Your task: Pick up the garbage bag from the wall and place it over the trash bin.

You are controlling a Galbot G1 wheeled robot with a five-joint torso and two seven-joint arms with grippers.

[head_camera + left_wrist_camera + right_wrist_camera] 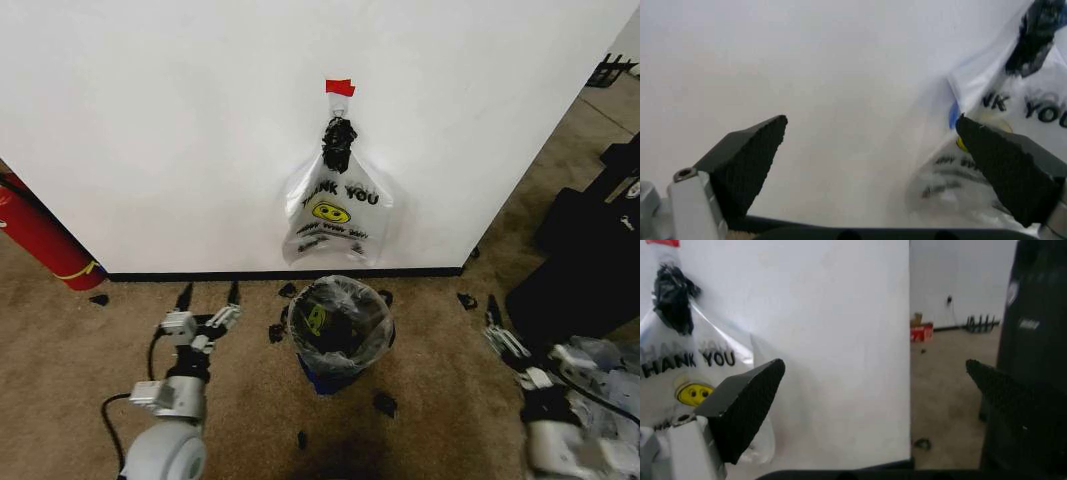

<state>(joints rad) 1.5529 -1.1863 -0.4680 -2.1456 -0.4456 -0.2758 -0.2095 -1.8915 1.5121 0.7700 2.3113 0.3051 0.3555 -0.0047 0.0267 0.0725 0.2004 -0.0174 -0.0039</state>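
Against the far side, a white wall (150, 120); at its left end, a red fire extinguisher (35, 235) leaning. Right of that, hanging on the wall, a clear bag (335, 215) printed "THANK YOU" over a yellow smiley (black knot at the neck). Nearer, on the carpet (80, 340) just below, the trash bin (348, 338), with the garbage bag (372, 305) draped over its rim, yellow-and-black print showing. Near left, the left gripper (210, 294), fingers spread wide, holding nothing; near right, the right gripper (873, 365), likewise wide and empty. Topmost, red tape (340, 87) pinning the printed bag.

Fire extinguisher (38, 235) — cut off at the left edge.
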